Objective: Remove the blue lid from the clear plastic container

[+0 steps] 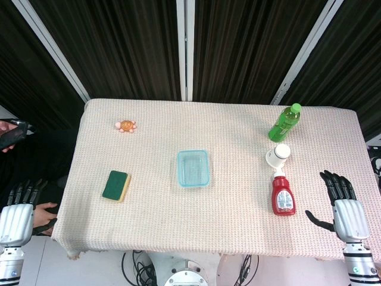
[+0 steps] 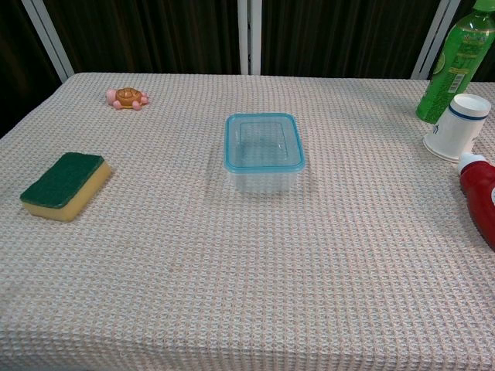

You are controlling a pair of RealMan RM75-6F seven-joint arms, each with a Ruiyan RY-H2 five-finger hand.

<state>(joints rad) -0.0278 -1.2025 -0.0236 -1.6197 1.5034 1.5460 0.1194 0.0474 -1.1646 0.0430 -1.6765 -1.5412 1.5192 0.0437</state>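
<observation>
Both hands [image 1: 18, 210] [image 1: 342, 199] open, off-table.

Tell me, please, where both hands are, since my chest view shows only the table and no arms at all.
Observer: The head view shows the left hand off the table's left edge, beside the near corner.
Operator: And the other one?
Observer: The right hand is over the near right corner, fingers spread, holding nothing, right of the ketchup bottle.
Operator: Is either close to the container?
Observer: No, the clear plastic container sits mid-table, blue lid on, far from both.
</observation>
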